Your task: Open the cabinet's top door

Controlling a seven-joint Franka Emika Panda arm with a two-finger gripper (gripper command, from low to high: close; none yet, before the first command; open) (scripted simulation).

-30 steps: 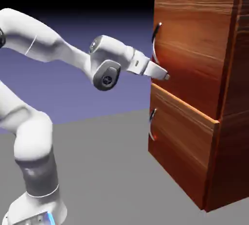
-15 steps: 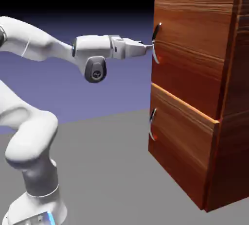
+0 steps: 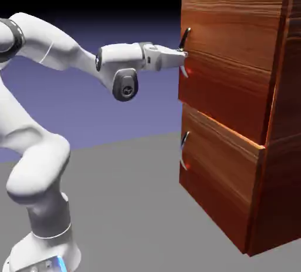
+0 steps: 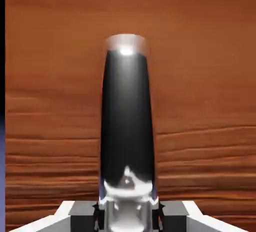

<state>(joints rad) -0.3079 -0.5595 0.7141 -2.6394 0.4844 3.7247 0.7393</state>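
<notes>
The reddish-brown wood-grain cabinet (image 3: 276,147) stands at the exterior view's right. Its top door (image 3: 235,42) is the upper front panel, and it carries a thin curved metal handle (image 3: 185,37) at its left edge. My gripper (image 3: 183,54) reaches level from the left and is shut on that handle. In the hand view the handle (image 4: 126,116) rises as a dark glossy bar between my grey fingertips (image 4: 80,210), against the door's wood (image 4: 200,75). The top door's front stands slightly out from the lower panel's.
Below the top door is the lower panel (image 3: 217,171) with a curved handle (image 3: 184,150) of its own. The white arm (image 3: 53,47) arches from the lower left over the grey table (image 3: 129,206).
The hand rose from the seam between the two panels to the top door's handle. The jaws closed on it, and the top door's front edge has shifted a little to the left.
</notes>
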